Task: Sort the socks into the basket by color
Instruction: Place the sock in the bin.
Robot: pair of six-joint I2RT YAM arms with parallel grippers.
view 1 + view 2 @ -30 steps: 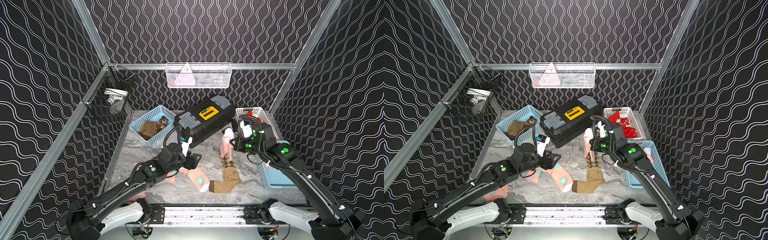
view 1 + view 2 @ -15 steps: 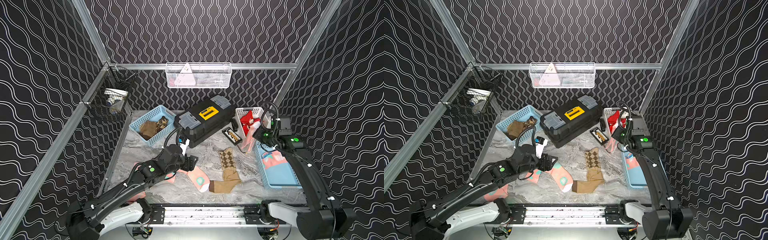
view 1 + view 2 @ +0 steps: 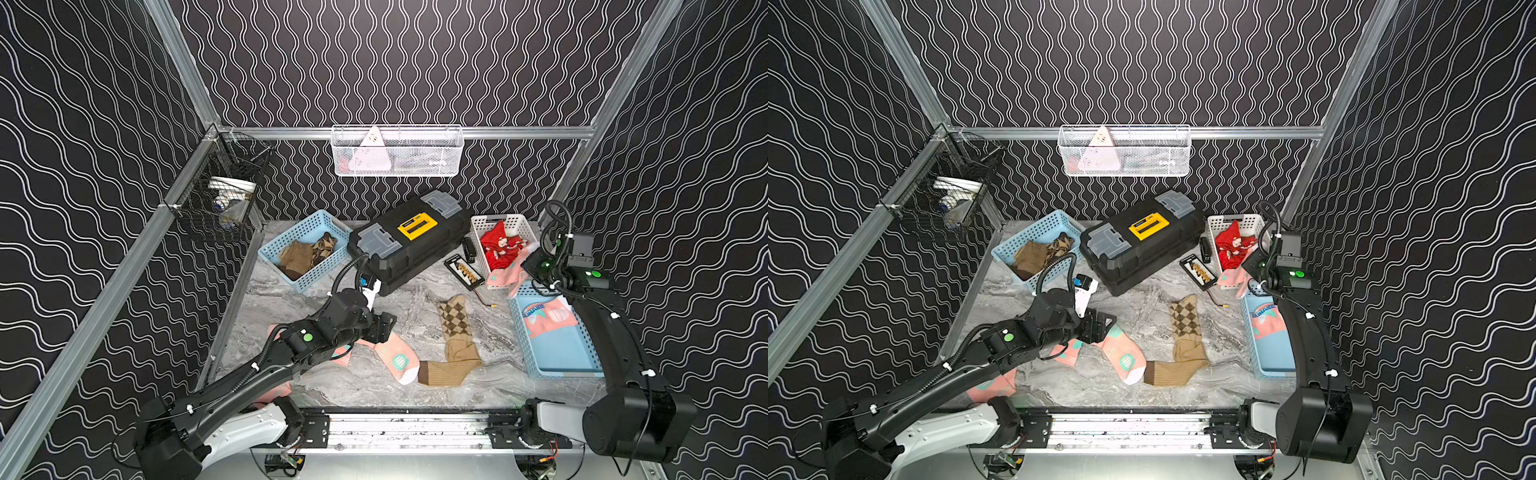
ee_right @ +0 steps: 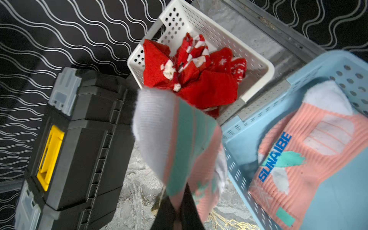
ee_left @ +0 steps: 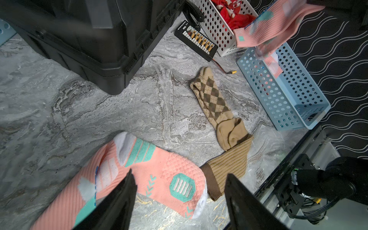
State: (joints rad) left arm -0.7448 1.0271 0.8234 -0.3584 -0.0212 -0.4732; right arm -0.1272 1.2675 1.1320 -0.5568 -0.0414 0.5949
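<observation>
In both top views the left pincer (image 3: 384, 328) (image 3: 1100, 328) is spread wide and empty, well above the heel bend of the flat pink sock (image 3: 395, 358) on the grey worktop (image 3: 415, 299). The argyle sock (image 3: 455, 332) lies just beside it, its brown cuff touching the pink toe. Another pink sock (image 3: 274, 390) shows partly under the left arm. The right pincer (image 3: 528, 266) is pressed together on the hanging pink sock (image 3: 508, 275), which droops by the corner where the white basket (image 3: 478, 232) meets the near blue basket (image 3: 557, 370). The white basket holds the red socks (image 3: 498, 249). The near blue basket holds the lettered pink sock (image 3: 548, 318). The far blue basket (image 3: 316, 220) holds the brown socks (image 3: 301, 255), beside the toolbox (image 3: 407, 245).

In the left wrist view two dark fingers (image 5: 123, 199) stand apart on either side of the flat pink sock's (image 5: 159, 169) toe half. They do not touch it. The argyle sock (image 5: 217, 103) lies bent beyond, and a connector board (image 5: 196, 37) rests beside the white basket (image 5: 219, 29).

In the right wrist view the right pincer (image 4: 180, 203) pinches the hanging pink sock (image 4: 179, 139), white heel uppermost. Behind it are the red socks (image 4: 195, 75), and to the side the lettered pink sock (image 4: 298, 159) in its basket (image 4: 249, 123).
</observation>
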